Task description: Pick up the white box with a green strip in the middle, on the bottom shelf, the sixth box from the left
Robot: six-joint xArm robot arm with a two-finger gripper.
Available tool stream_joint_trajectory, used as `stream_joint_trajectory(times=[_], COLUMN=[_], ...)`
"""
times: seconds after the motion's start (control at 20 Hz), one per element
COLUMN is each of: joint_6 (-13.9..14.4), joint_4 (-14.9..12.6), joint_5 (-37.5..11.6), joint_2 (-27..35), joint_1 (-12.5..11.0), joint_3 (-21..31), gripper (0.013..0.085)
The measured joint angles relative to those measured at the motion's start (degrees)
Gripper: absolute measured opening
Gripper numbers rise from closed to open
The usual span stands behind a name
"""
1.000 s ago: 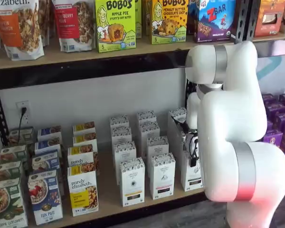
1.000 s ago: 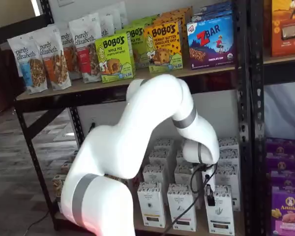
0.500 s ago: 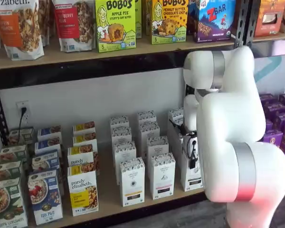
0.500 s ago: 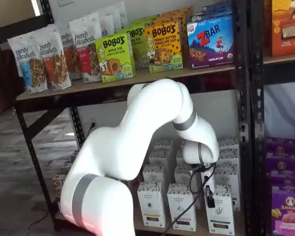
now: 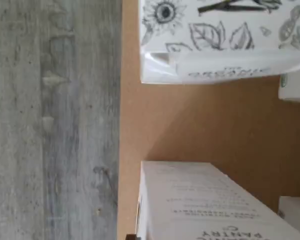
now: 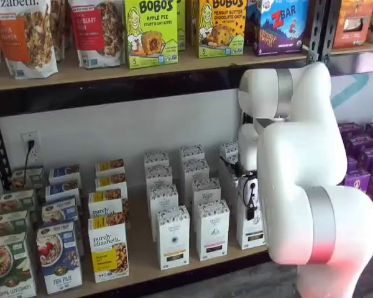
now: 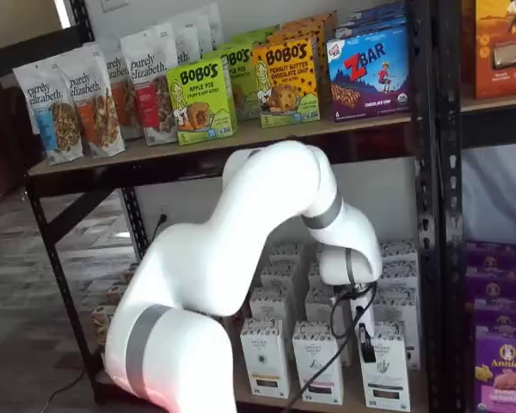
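The white box (image 6: 252, 233) (image 7: 385, 372) stands at the front of the right-hand row of tall white cartons on the bottom shelf (image 6: 140, 259) (image 7: 354, 401). My gripper (image 6: 251, 200) (image 7: 364, 337) is down at this box's top, with a black cable looping beside it. One black finger lies against the box's left side in a shelf view; the other is hidden, so I cannot tell how the jaws stand. The wrist view shows a white carton with leaf drawings (image 5: 215, 37), a second white carton with print (image 5: 210, 205) and the tan shelf board (image 5: 190, 125) between them.
More white cartons (image 6: 173, 237) stand in rows to the left, then purely elizabeth boxes (image 6: 108, 251). Purple cartons (image 7: 501, 370) fill the bay on the right, behind a black rack post (image 7: 443, 258). The upper shelf (image 6: 143, 68) hangs close above my arm.
My arm has hardly moved, keeping the gripper at the front right white carton. The carton has not moved.
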Motion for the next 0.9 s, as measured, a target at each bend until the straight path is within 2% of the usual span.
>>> stream_joint_trajectory(times=[0.25,0.35,0.4,0.5,0.85,0.9], joint_6=[-0.1,0.8,1.1,1.6,3.3,3.6], joint_4=[0.3,-0.7,-1.0,-1.5,-3.1,-3.5], joint_5=[0.7,0.6,0.6,0.6,-0.7,-1.0], joint_2=[-0.7,-1.0,-1.1,-1.4,-3.7,-4.1], joint_1=[0.2,0.3,0.3,0.4,0.5,0.4], joint_3=[0.3,0.6,0.8,1.1,4.5,5.2], gripper=[0.077,0.069,0.069,0.061,0.061,0.057])
